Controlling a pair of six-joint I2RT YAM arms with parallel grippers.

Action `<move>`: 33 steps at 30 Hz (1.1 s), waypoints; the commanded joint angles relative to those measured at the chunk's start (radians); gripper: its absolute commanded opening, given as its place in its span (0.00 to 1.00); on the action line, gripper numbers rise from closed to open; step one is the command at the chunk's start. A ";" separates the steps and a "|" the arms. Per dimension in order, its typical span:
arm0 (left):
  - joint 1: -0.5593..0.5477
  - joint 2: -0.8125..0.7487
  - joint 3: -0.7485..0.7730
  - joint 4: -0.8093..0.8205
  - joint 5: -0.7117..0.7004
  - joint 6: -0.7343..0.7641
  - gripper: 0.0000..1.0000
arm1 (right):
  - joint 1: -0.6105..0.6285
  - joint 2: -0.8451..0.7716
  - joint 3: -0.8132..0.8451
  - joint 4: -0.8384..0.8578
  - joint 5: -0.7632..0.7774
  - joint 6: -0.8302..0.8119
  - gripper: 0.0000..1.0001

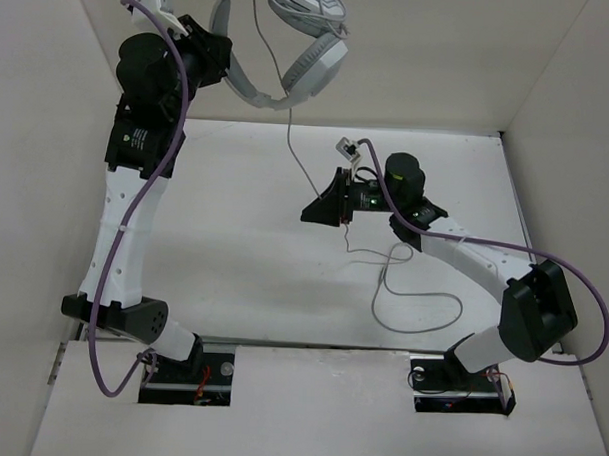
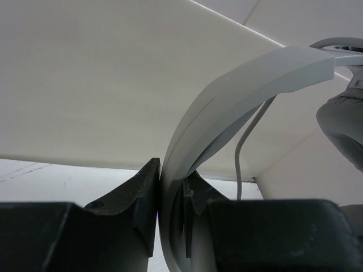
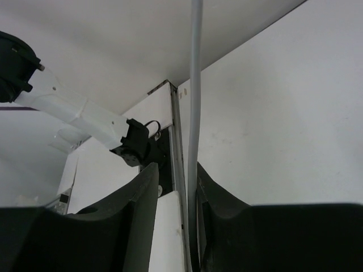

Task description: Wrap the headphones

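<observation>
The white headphones (image 1: 312,58) hang high at the back, near the rear wall. My left gripper (image 1: 222,60) is shut on their curved headband (image 1: 244,86). In the left wrist view the headband (image 2: 227,96) rises from between the pinched fingers of the left gripper (image 2: 170,175), with a grey ear cup (image 2: 343,124) at the right. The thin grey cord (image 1: 290,137) drops from the headphones through my right gripper (image 1: 323,201) and loops loosely on the table (image 1: 412,307). In the right wrist view the cord (image 3: 195,85) runs between the open fingers of the right gripper (image 3: 177,173), lying against the right finger.
White walls enclose the table (image 1: 233,256) on the left, back and right. A thick purple cable (image 1: 168,133) trails along the left arm, and another (image 1: 583,288) runs along the right arm. The left arm's white link (image 3: 74,110) shows in the right wrist view.
</observation>
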 commanded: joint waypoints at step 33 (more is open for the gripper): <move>-0.020 -0.039 -0.194 0.187 -0.422 0.201 0.00 | 0.240 0.006 0.472 -0.742 0.353 -0.734 0.06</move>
